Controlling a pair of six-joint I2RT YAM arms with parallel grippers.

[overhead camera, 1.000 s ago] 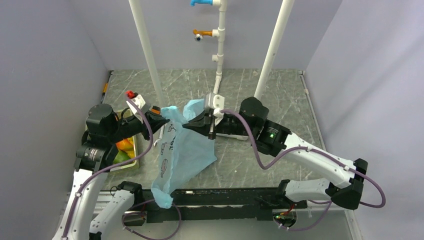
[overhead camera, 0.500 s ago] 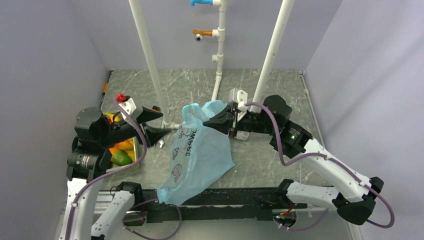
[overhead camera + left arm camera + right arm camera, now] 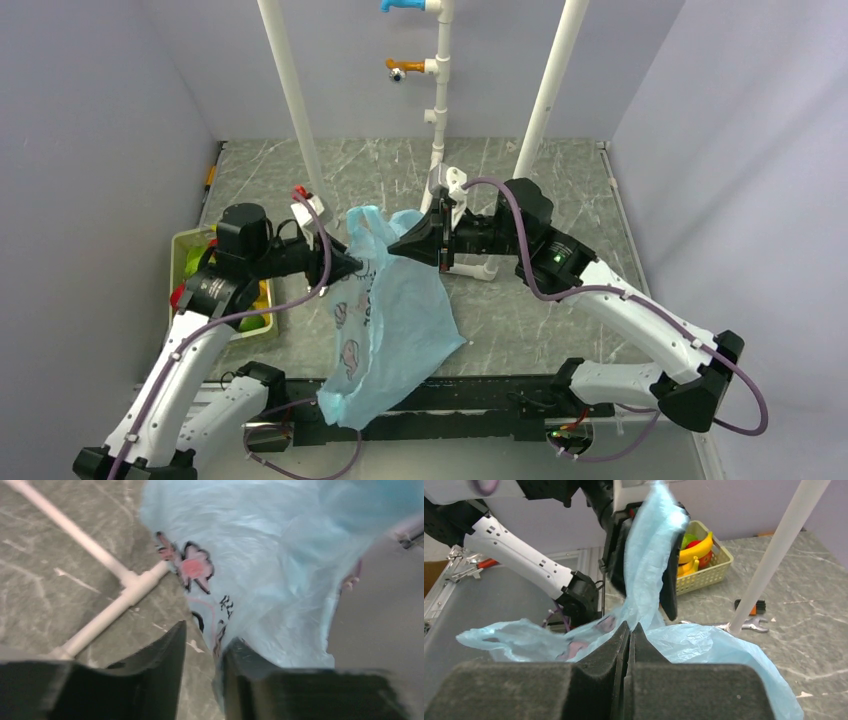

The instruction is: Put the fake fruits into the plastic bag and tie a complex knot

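"Since the left gripper [image 3: 355, 266] let go of the plastic bag [image 3: 395, 320] a second ago, where has it got to?"

"It backed off toward the basket [image 3: 719, 562] with its jaws spreading, and now it has come back. The jaws stand spread, and a strip of the bag's upper edge runs up between them. In the right wrist view there is a dark finger on either side of the plastic, and neither is pressing on it."

"And the other side?"

"The right gripper [image 3: 630, 630] has its jaws pressed together on a fold of the bag's rim, just as it did a second ago, though the arm drifted outward and back. The whole bag hangs from that one pinch and the rest sags away beneath the jaws."

"Is the mouth open, then?"

"I cannot tell. Between the two sets of jaws the plastic looks bunched rather than spread. My guess is that the left is taking a fresh hold on the rim so the pair can pull the mouth apart."

"What about the fruit?"

"The fake fruits [image 3: 696, 547] lie in the basket, behind the left jaws and well apart from the bag. I see none inside the bag and no knot. I judge that loading has not begun, and that it depends on this regrip catching plastic."
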